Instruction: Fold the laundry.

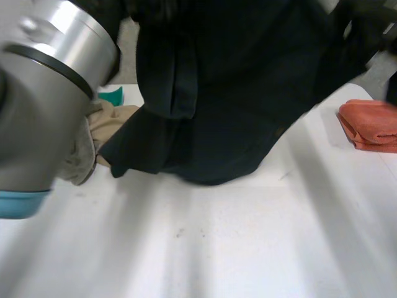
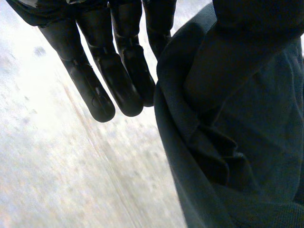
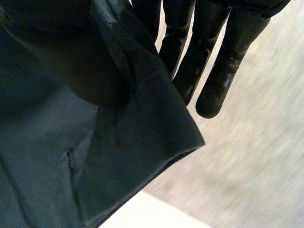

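White table (image 1: 248, 248) spreads out below you, and the dark garment (image 1: 229, 93) is your landmark: it hangs in mid-air across the far half of the head view, and its lower end hangs free above the table. Your left arm (image 1: 43, 105) looms large to the left of the garment, grey with a light-blue cap at its near end. Just left of the garment's lower end, partly behind that arm, a tan cloth (image 1: 111, 121) lies crumpled on the table, and a small teal cloth (image 1: 113, 95) shows just beyond it. Well to the right of the garment, an orange cloth (image 1: 372, 124) sits folded near the table's far edge. Your left hand (image 2: 109, 80) has its fingers stretched out straight and close together. The garment is bunched at its thumb side and caught there against the nearest finger, with folds dropping away below. Your right hand (image 3: 213, 71) mirrors it: fingers straight, a doubled hem of the garment gathered at the thumb side and pinched against the neighbouring finger. So each hand holds an upper part of the garment, one at either side.
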You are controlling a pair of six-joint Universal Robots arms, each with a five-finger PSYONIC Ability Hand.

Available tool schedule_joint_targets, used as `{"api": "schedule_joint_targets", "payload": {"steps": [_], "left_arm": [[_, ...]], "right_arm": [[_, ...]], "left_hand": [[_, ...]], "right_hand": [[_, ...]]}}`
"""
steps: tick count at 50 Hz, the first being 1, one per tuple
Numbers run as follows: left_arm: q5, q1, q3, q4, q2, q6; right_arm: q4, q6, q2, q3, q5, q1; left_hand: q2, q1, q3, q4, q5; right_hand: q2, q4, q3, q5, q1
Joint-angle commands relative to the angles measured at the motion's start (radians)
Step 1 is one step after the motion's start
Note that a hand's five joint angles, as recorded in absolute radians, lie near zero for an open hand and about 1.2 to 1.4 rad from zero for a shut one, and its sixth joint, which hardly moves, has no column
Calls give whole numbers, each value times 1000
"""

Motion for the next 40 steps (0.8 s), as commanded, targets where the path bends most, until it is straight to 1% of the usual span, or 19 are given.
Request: {"api": "schedule_joint_targets", "payload": {"steps": [1,7,13,15,22,25,26,28,29,30,31,33,34,35,36,37,38,39,40], "left_arm": [[-3,0,8,-1,131,-48],[-23,0,13,-2,186,-71],[-18,7,11,-2,168,-73],[-16,19,10,-2,154,-73],[0,131,36,9,-57,-74],[2,164,79,10,-189,-74],[2,170,91,10,-226,-74],[7,184,135,22,-329,-71],[10,188,151,33,-361,-71],[11,196,168,45,-395,-73],[17,210,201,79,-459,-74],[28,225,235,117,-517,-73],[34,233,250,139,-547,-73],[49,243,285,177,-600,-73],[57,246,306,197,-625,-73],[65,248,327,214,-648,-73],[71,248,349,228,-669,-73],[74,250,393,249,-703,-73],[73,251,411,257,-717,-73]], "right_arm": [[23,-25,-73,-149,23,-3],[119,-42,-83,-286,26,-2],[132,-45,-68,-314,26,-2],[133,-47,-30,-312,26,4],[133,-99,143,-329,49,54],[119,-175,260,-355,115,115],[104,-223,324,-369,159,137],[69,-273,386,-381,204,159],[40,-298,415,-387,225,168],[-32,-345,468,-393,263,183],[-73,-364,495,-397,279,192],[-162,-396,545,-395,299,209],[-252,-425,593,-390,307,227],[-297,-438,616,-390,305,237],[-342,-448,640,-390,302,243],[-385,-455,666,-392,301,248],[-455,-470,720,-397,299,257],[-485,-476,740,-400,299,258],[-509,-482,757,-401,299,260]], "left_hand": [[196,286,205,194,254],[196,286,205,194,254],[196,286,205,194,254],[196,286,205,194,254],[196,286,205,194,254],[196,286,205,194,254],[196,286,205,194,254],[196,286,205,194,254],[196,286,205,194,254],[196,286,205,194,254],[196,286,205,194,254],[196,286,205,194,254],[196,286,205,194,254],[196,286,205,194,254],[40,130,48,37,97],[-273,-183,-264,-275,-215],[-671,-581,-663,-674,-614],[-1025,-936,-1017,-1028,-968],[-926,-836,-917,-928,-868]], "right_hand": [[223,210,207,248,409],[223,210,207,248,409],[223,210,207,248,409],[223,210,207,248,409],[223,210,207,248,409],[223,210,207,248,409],[223,210,207,248,409],[223,210,207,248,409],[223,210,207,248,409],[223,210,207,248,409],[223,210,207,248,409],[223,210,207,248,409],[223,210,207,248,409],[223,210,207,248,409],[134,121,118,159,320],[-242,-255,-257,-217,-56],[-999,-1012,-1014,-974,-813],[-999,-1012,-1014,-974,-813],[-999,-1012,-1014,-974,-813]]}}
